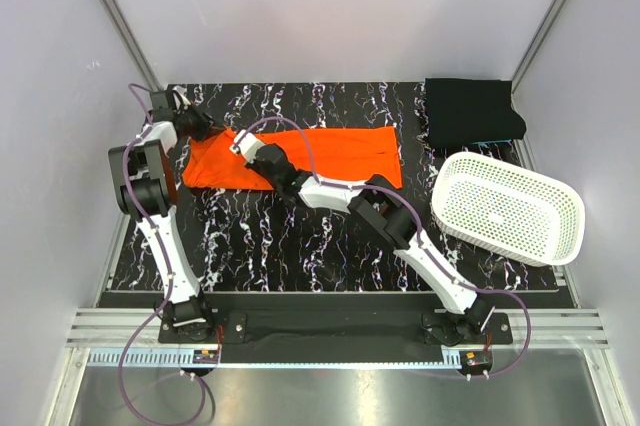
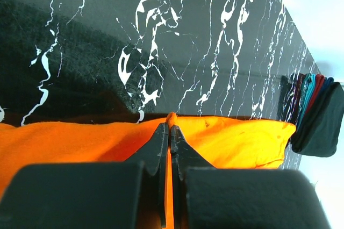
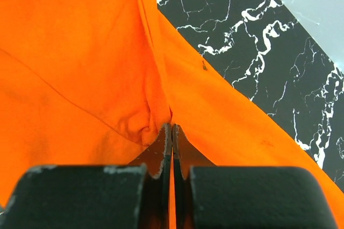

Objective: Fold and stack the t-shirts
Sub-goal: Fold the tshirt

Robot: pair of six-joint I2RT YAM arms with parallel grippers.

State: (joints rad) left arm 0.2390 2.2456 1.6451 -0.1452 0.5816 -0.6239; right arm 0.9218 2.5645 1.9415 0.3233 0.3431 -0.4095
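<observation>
T-shirt [image 1: 330,156] edge inside left hand [image 2: 169,130], right hand [image 3: 171,128]

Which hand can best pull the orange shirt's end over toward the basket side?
Probably the right hand. Both hands pinch the orange shirt at its left end, but the right arm sits on the basket side, so it has to pull back. The left hand would have to stretch across.

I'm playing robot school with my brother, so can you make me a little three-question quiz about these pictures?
1. True or false: a shirt lies inside the white basket.
2. What do the left gripper and right gripper both pinch? A) the orange shirt B) a blue towel C) nothing
3. Fill in: the folded black shirt sits at the far ___ corner of the table.
Key: 1 false; 2 A; 3 right.
</observation>
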